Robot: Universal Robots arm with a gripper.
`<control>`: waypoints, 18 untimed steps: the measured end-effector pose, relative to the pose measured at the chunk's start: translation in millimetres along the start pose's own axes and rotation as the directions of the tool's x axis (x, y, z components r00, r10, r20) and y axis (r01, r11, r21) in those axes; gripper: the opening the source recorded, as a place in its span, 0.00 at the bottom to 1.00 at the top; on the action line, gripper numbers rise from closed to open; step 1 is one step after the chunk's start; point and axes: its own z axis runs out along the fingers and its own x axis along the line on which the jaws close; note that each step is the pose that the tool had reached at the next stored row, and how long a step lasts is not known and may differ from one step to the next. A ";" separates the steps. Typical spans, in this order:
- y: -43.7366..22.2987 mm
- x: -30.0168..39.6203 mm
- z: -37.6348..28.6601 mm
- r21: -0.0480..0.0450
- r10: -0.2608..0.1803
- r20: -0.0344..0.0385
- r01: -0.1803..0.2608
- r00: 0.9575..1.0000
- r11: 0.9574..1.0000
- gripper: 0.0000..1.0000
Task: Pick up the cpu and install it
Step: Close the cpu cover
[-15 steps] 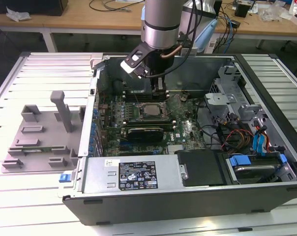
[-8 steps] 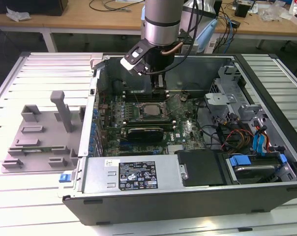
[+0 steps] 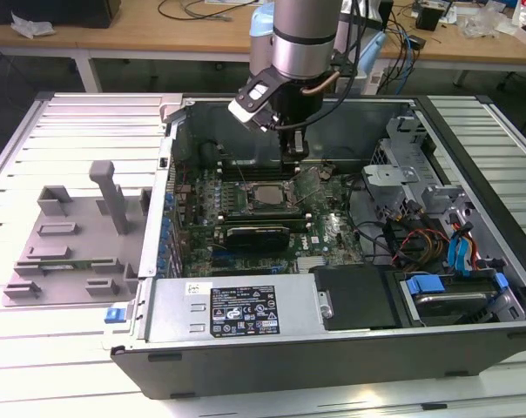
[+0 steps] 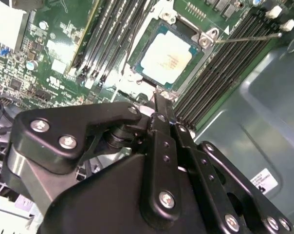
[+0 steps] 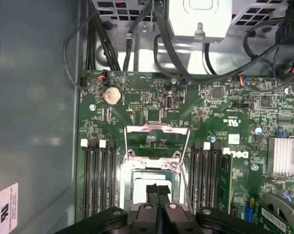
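Note:
The cpu (image 4: 166,56), a small square chip with a pale silver top, lies flat in the dark socket on the green motherboard (image 3: 324,231). It shows in the exterior view as the cpu (image 3: 265,193) and in the first wrist view as the cpu (image 5: 154,180), partly behind the fingers. My gripper (image 3: 295,161) hangs just above the socket's edge, inside the open computer case. Its two black fingers (image 4: 159,105) are pressed together with nothing between them, also seen as the gripper (image 5: 158,191). The socket's metal load frame (image 5: 156,141) stands flipped open.
Memory slots (image 5: 96,175) flank the socket on both sides. A thin metal lever (image 4: 249,36) sticks out beside the socket. A grey plastic tray (image 3: 71,235) lies outside the case at the exterior view's left. Cables and a drive cage (image 3: 402,165) fill the case's right side.

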 end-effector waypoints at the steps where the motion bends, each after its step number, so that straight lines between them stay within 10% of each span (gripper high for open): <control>1: 0.0 0.0 -1.2 0.000 0.000 0.000 0.000 1.000 1.000 0.11; 18: 18.2 -0.6 -3.5 0.000 0.000 0.000 0.000 1.000 1.000 0.11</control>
